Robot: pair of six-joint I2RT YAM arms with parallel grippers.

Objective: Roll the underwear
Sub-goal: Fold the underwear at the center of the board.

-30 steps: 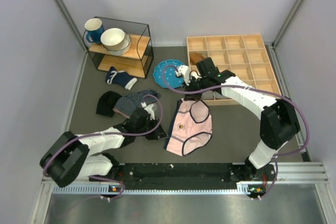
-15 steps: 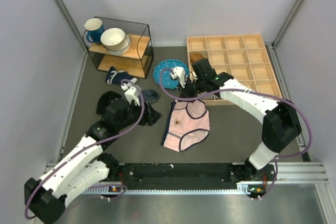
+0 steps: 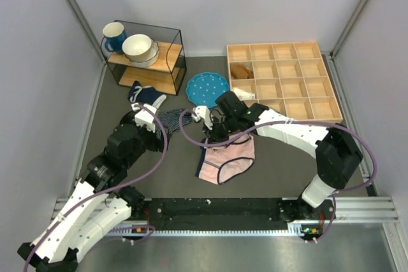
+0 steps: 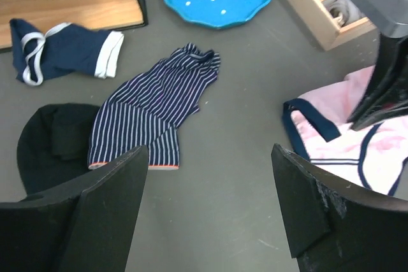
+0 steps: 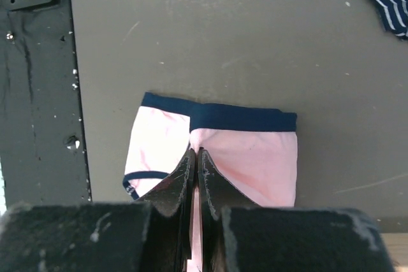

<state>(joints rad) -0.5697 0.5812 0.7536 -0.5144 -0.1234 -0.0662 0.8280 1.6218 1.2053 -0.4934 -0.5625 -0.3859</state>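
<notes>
The underwear point(image 3: 227, 161) is light pink with navy trim and lies partly folded on the grey table, front of centre. My right gripper point(image 3: 214, 136) is over its far left part. In the right wrist view this gripper point(image 5: 196, 152) is shut, with a pinch of the pink underwear point(image 5: 261, 164) between its fingers. My left gripper point(image 3: 155, 121) hovers to the left, apart from the underwear. In the left wrist view the left gripper point(image 4: 209, 151) is open with only bare table between its fingers, and the underwear point(image 4: 338, 151) shows at the right edge.
A navy-and-white striped garment point(image 4: 153, 109) lies just ahead of the left gripper, with a black cloth point(image 4: 51, 138) and a navy garment point(image 4: 64, 49) to its left. A blue dotted plate point(image 3: 207, 85), a wooden divided tray point(image 3: 306, 87) and a shelf with cups point(image 3: 150, 74) stand at the back.
The left gripper opened, left the underwear's left edge and pulled back over the striped garment. The right gripper dragged the underwear's far part toward the near left, folding it shorter.
</notes>
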